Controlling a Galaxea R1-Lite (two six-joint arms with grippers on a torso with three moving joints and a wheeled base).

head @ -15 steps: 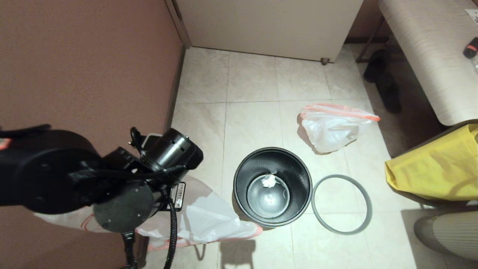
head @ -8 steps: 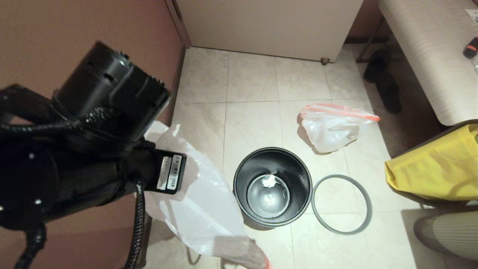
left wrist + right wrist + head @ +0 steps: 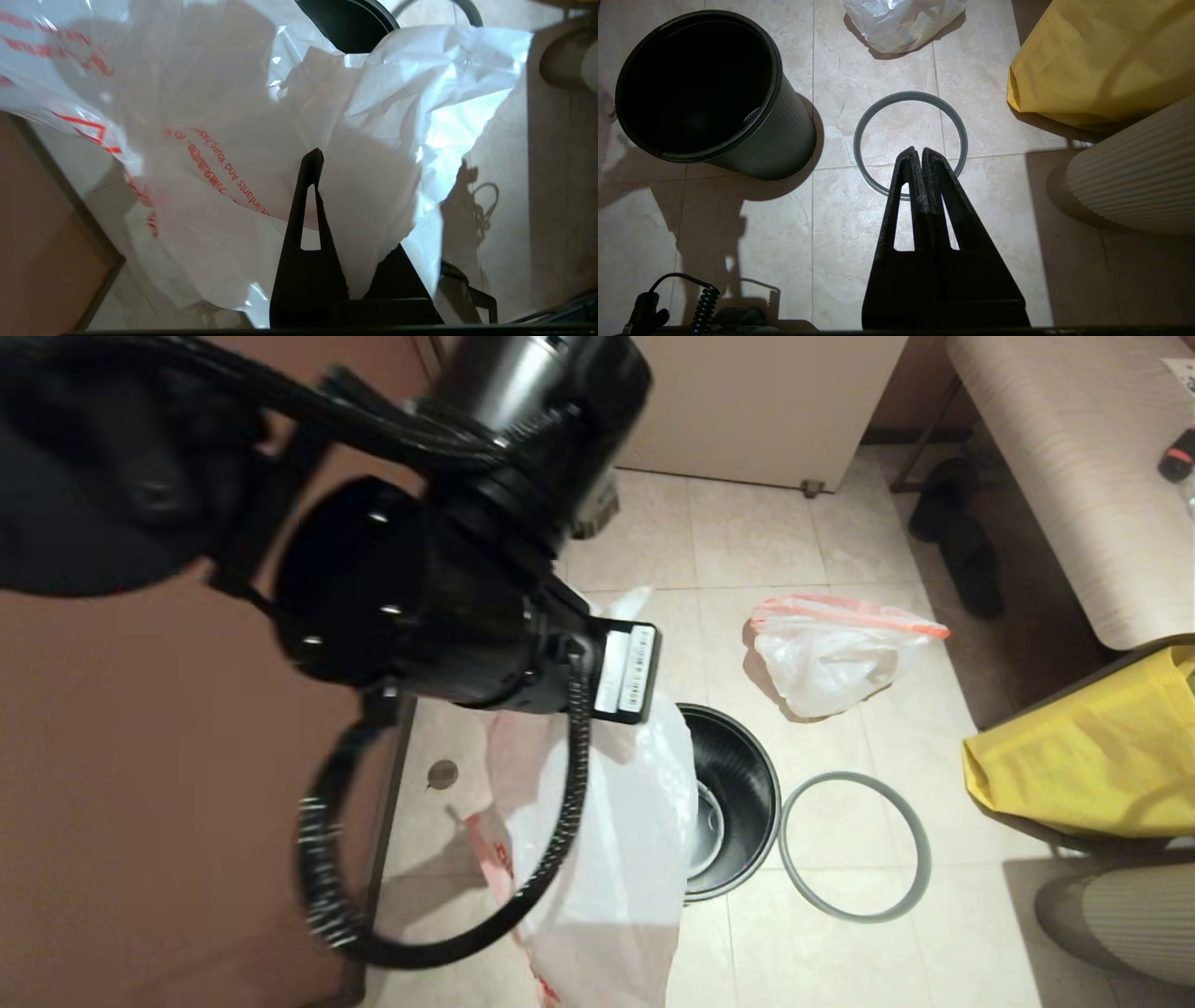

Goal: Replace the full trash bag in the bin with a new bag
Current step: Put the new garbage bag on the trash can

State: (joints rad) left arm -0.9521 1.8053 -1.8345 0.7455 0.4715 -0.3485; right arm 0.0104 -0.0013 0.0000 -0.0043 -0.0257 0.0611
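My left gripper (image 3: 314, 158) is shut on the new bag (image 3: 224, 116), a thin white bag with red print that drapes over one finger. In the head view my left arm (image 3: 448, 597) is raised high and the new bag (image 3: 607, 803) hangs below it, covering the left half of the black bin (image 3: 742, 784). The full trash bag (image 3: 831, 653) lies bunched on the floor beyond the bin. My right gripper (image 3: 920, 151) is shut and empty, hovering over the grey rim ring (image 3: 910, 94), with the bin (image 3: 738, 154) beside it.
The grey rim ring (image 3: 854, 847) lies flat on the tiles to the right of the bin. A yellow fabric bag (image 3: 1092, 756) and a ribbed white object (image 3: 1134, 177) stand at the right. A brown wall runs along the left, with a cabinet behind.
My left arm has risen and swung right toward the bin. It lifted the new bag off the floor, and the bag now hangs in front of the bin's left side.
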